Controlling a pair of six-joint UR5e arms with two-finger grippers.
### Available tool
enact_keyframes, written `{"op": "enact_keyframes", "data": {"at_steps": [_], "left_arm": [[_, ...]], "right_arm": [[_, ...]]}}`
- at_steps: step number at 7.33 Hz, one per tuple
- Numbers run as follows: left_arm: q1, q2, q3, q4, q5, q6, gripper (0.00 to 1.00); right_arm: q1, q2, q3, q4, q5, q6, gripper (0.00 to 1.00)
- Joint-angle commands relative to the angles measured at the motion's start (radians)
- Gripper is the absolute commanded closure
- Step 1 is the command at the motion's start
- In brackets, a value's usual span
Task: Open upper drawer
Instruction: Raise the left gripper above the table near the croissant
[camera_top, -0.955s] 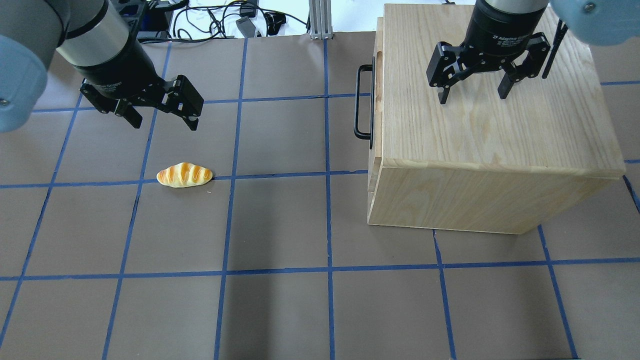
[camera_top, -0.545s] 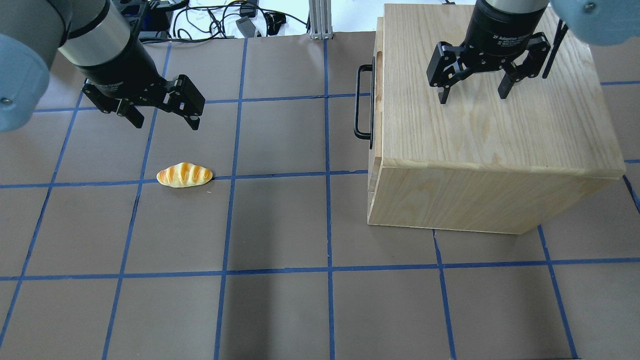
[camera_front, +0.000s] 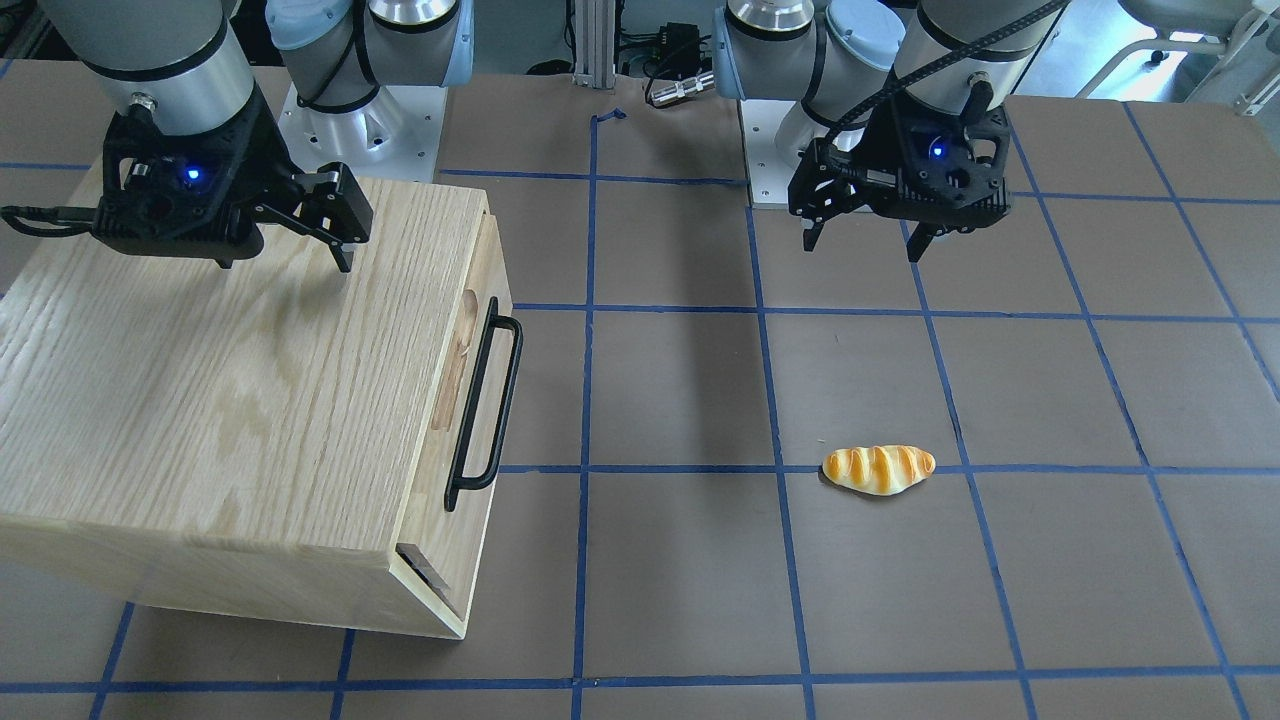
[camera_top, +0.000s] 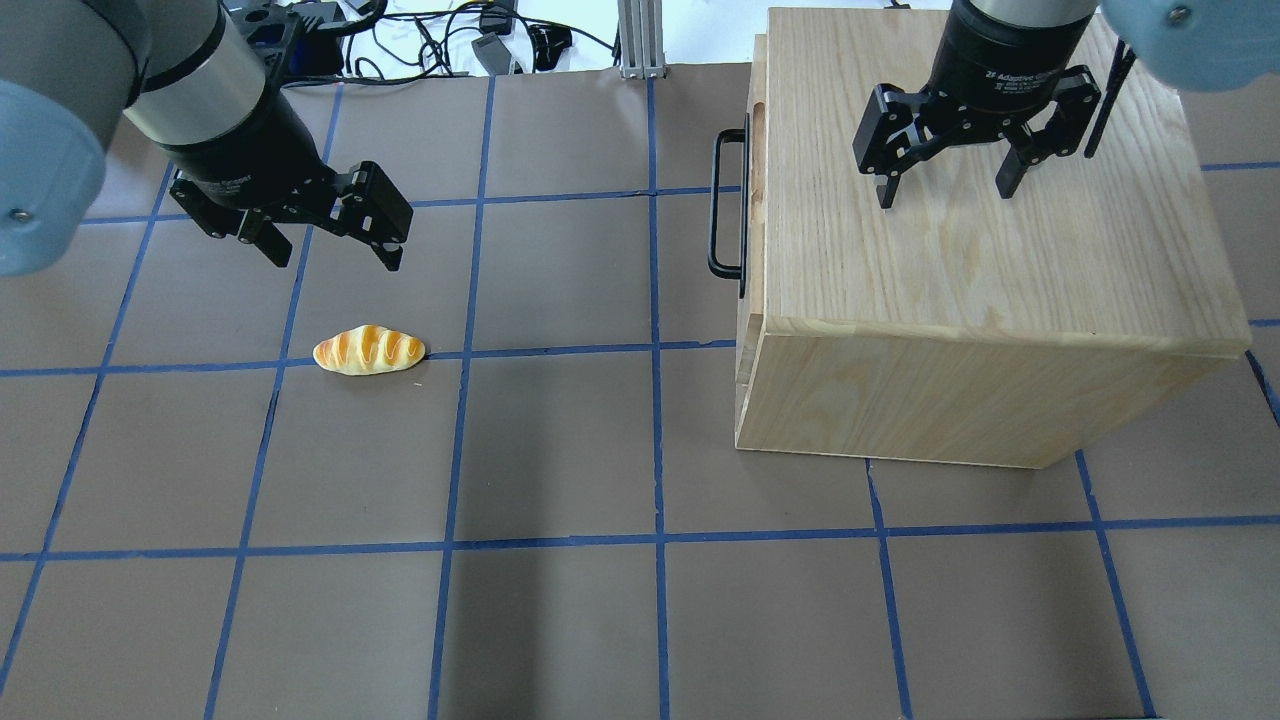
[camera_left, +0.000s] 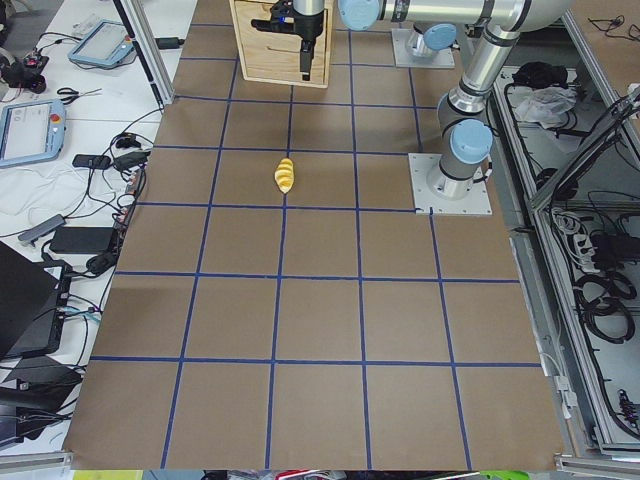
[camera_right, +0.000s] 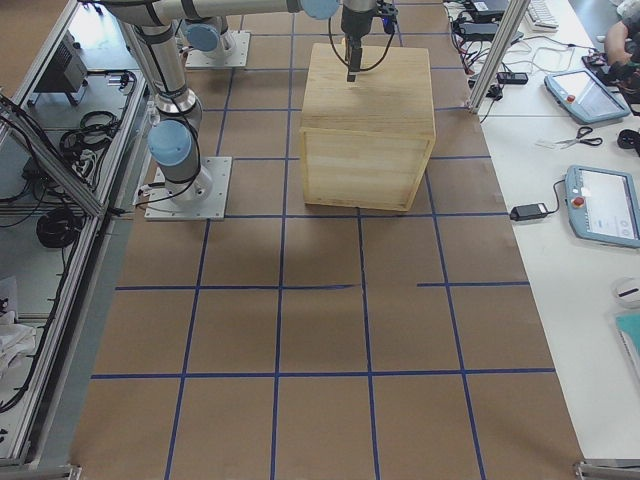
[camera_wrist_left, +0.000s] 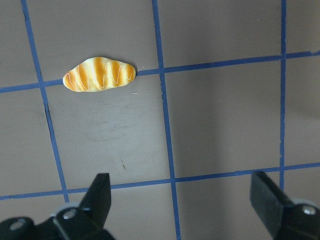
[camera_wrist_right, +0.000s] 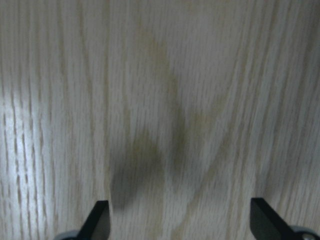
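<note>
Since a second ago the left gripper (camera_top: 335, 258) has slid a little nearer the robot and toward the table's middle. The right gripper (camera_top: 946, 195) and everything on the table have kept their places.

Both of the left gripper's black fingers are spread wide with nothing between them, and they hang above the brown table (camera_top: 560, 450) with its blue tape grid. A golden toy bread roll (camera_top: 369, 351) with pale stripes lies on the table near it, on a blue line. In the left wrist view the bread roll (camera_wrist_left: 99, 74) lies well ahead of the open fingertips (camera_wrist_left: 100, 197).

The right gripper is also spread wide and empty. It hovers over the flat top of the large oak-grain cabinet casing (camera_top: 980, 270), and its wrist view shows only wood grain and a shadow.

The pale wood upper drawer (camera_front: 470, 340) sits at the top of the casing's front, on the robot's right half of the table. Its front panel faces the robot's left, toward the table's middle and the bread roll. I can make out no gap between the panel and the casing.

The drawer's long black metal bar handle (camera_front: 485, 400) stands off the panel. Its long axis is level and runs from the robot's side of the table to the far side. Behind it, the elongated oval recess (camera_front: 455, 350) follows the same line. Neither gripper touches the handle.
</note>
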Motion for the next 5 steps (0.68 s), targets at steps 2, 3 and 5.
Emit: {"op": "enact_keyframes", "data": {"at_steps": [2,3,5], "left_arm": [[-0.001,-0.006,-0.016,0.000,0.006,0.002,0.00],[-0.003,-0.024,-0.011,0.012,0.001,-0.022,0.00],[-0.034,-0.084,-0.010,0.124,-0.171,-0.172,0.00]], "right_arm": [[0.000,0.000,-0.001,0.000,0.000,0.000,0.00],[0.000,0.000,0.001,0.000,0.000,0.000,0.00],[0.000,0.000,-0.001,0.000,0.000,0.000,0.00]]}}
